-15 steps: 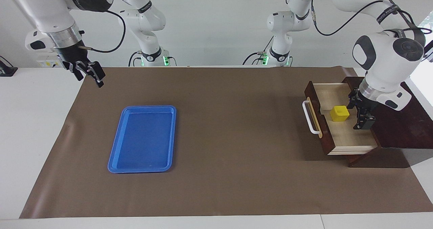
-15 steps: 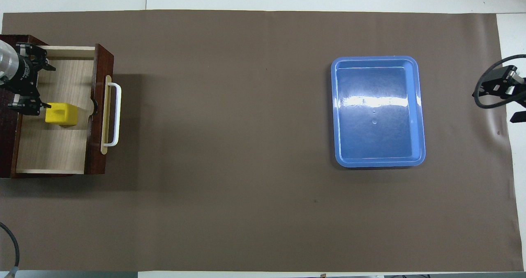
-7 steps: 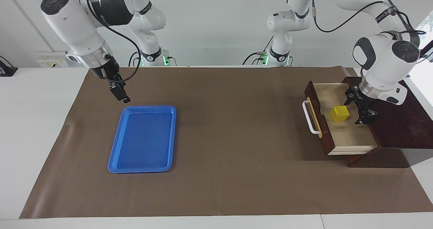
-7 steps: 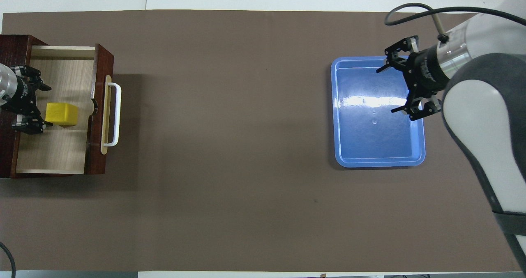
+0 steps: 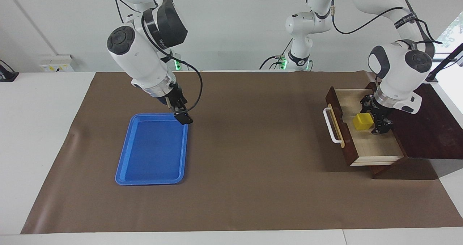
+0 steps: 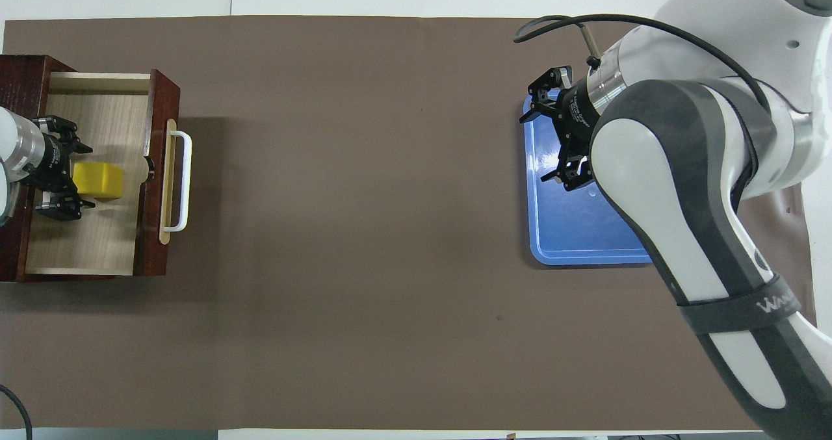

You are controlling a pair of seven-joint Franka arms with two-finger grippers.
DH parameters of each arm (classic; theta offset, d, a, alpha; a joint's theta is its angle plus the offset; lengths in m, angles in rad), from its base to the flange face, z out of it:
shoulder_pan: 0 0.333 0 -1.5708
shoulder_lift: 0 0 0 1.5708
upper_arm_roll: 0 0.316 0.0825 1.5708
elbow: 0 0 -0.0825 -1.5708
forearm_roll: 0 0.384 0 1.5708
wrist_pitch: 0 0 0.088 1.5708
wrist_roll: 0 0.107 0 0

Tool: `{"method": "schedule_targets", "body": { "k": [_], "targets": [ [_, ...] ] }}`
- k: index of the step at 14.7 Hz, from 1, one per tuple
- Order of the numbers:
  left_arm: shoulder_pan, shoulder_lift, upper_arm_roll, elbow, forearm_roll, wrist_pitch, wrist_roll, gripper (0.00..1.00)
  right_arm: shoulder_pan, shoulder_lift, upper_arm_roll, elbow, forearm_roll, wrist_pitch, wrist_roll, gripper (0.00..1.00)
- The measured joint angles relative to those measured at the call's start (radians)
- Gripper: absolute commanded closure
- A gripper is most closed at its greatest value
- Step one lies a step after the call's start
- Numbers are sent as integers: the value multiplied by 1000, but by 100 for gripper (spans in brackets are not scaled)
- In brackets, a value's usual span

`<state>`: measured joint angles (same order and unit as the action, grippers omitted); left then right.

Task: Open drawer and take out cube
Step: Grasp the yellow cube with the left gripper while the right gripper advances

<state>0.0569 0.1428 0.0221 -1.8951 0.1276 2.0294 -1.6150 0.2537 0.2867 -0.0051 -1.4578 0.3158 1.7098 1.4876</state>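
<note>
The dark brown drawer (image 5: 376, 149) stands pulled out of its wooden box (image 5: 430, 129), white bar handle (image 5: 332, 126) toward the table's middle. The yellow cube (image 5: 362, 121) sits on the drawer's pale floor. My left gripper (image 5: 375, 117) is down in the drawer, open, its fingers either side of the cube's box-side end; I cannot tell if they touch it. In the overhead view the left gripper (image 6: 79, 175) meets the cube (image 6: 101, 181) inside the drawer (image 6: 84, 245). My right gripper (image 5: 180, 111) is open and empty over the blue tray's edge.
A flat blue tray (image 5: 152, 158) lies toward the right arm's end of the table; the right arm covers part of it in the overhead view (image 6: 578, 232). A brown mat (image 5: 253, 147) covers the table between tray and drawer.
The right arm swung in from the table's end to over the tray's edge toward the table's middle. The left gripper moved closer to the cube, its fingers now beside it.
</note>
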Motion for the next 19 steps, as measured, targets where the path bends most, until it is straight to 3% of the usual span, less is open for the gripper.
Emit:
{"method": "schedule_targets", "body": {
  "k": [1, 5, 6, 8, 12, 15, 19],
  "targets": [
    [0, -1, 0, -1, 0, 0, -1, 8, 0, 3, -1, -4, 24, 4, 1, 8],
    [0, -2, 0, -1, 1, 12, -19, 92, 1, 10, -3, -10, 84, 8, 1, 8],
    [0, -2, 0, -1, 1, 15, -20, 100, 3, 16, -2, -3, 101, 6, 1, 8],
    [0, -3, 0, -1, 1, 18, -21, 100, 11, 66, -1, 76, 117, -6, 16, 8],
    [0, -3, -2, 18, 1, 17, -26, 100, 64, 253, 0, 326, 160, -11, 141, 8],
    [-4, -2, -10, 68, 1, -44, -27, 100, 114, 308, 0, 374, 192, 3, 176, 7],
    [-43, -4, -15, 203, -1, -207, -27, 100, 124, 309, 0, 394, 230, 9, 176, 7]
  ]
}}
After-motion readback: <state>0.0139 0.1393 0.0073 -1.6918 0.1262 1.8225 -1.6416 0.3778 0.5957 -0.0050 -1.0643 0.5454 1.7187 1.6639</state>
